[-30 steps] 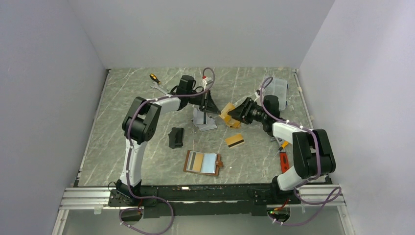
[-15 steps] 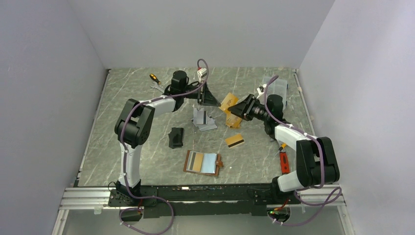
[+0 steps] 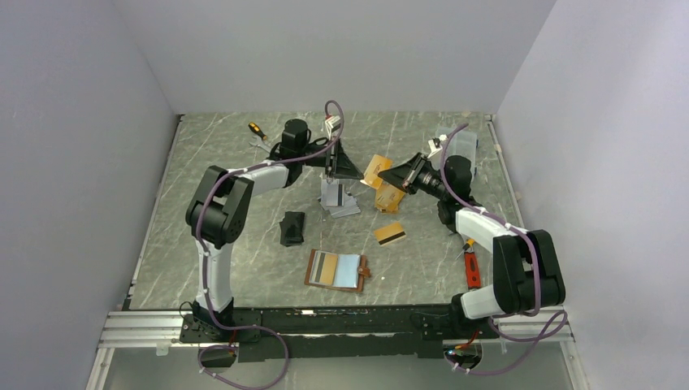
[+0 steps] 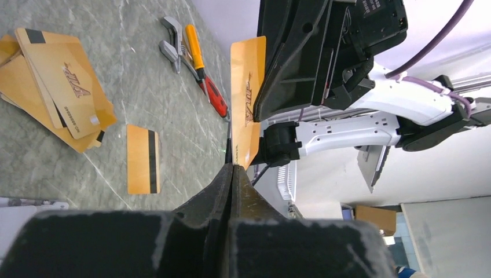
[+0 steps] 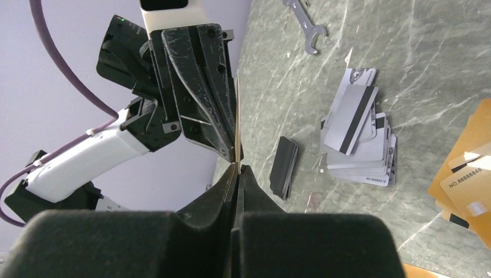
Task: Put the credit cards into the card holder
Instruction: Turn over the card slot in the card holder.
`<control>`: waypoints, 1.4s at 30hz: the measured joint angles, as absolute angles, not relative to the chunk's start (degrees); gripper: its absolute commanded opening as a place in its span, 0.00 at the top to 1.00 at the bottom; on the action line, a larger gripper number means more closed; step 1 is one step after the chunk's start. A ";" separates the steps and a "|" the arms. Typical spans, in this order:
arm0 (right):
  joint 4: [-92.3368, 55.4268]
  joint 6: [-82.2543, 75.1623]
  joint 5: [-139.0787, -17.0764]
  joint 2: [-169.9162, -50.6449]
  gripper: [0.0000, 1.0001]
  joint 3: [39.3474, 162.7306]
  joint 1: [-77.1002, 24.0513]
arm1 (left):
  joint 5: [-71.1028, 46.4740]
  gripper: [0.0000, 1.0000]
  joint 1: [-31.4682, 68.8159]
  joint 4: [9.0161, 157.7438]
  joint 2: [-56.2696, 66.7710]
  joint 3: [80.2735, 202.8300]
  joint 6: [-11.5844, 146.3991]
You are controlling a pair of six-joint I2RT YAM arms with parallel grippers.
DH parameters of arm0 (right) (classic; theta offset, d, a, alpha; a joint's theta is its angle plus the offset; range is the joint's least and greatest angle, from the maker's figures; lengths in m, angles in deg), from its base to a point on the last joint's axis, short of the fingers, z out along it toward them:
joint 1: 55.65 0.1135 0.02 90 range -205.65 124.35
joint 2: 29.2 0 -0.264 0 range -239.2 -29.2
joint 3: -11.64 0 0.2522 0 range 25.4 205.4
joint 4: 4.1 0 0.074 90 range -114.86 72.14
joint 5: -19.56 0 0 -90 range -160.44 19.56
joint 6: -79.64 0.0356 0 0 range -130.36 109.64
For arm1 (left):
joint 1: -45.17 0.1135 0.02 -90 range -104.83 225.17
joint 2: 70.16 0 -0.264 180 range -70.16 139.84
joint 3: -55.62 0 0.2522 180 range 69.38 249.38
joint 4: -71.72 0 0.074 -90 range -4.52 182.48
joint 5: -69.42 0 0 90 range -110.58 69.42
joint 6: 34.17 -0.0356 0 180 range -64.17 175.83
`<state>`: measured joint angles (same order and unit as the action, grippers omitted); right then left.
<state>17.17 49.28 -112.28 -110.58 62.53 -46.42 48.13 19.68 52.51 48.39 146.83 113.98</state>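
A gold credit card (image 3: 374, 168) hangs in the air at mid-table, pinched from both sides. My left gripper (image 3: 361, 174) is shut on one edge and my right gripper (image 3: 384, 179) is shut on the opposite edge. The left wrist view shows the card's (image 4: 248, 98) face standing up from the left gripper (image 4: 233, 165). In the right wrist view the card (image 5: 237, 116) is edge-on above the right gripper (image 5: 237, 167). More gold cards (image 3: 388, 199) and silver cards (image 3: 337, 200) lie in piles below. A single gold card (image 3: 390, 234) lies nearer. The card holder (image 3: 354, 273) lies open near the front.
A stack of black cards (image 3: 292, 228) lies left of the card holder. A wrench (image 5: 307, 29) and a screwdriver (image 3: 256, 129) lie at the back left. Red-handled tools (image 3: 471, 266) lie by the right arm, and a clear box (image 3: 460, 146) stands at the back right.
My right gripper has shut on the gold card that the left gripper holds. Both grippers have drifted slightly toward the back of the table.
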 measured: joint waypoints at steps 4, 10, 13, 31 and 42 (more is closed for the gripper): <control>14.28 48.36 -111.34 -109.25 1.00 62.94 -45.35 | 48.04 0.61 19.83 56.42 45.96 146.44 111.01; -2.42 39.62 -108.65 -102.74 1.00 64.69 -42.68 | 48.20 0.40 20.03 76.31 40.12 147.44 93.63; -12.03 34.92 -106.14 -98.65 1.00 64.78 -38.83 | 46.97 0.40 20.77 92.64 37.24 149.70 78.33; -44.36 30.28 -95.76 -95.15 1.00 63.10 -14.55 | 15.61 0.52 13.78 127.79 23.58 126.96 22.75; -44.43 31.22 -94.95 -96.75 1.00 58.44 -14.09 | 4.79 0.58 5.45 121.21 23.10 125.30 20.85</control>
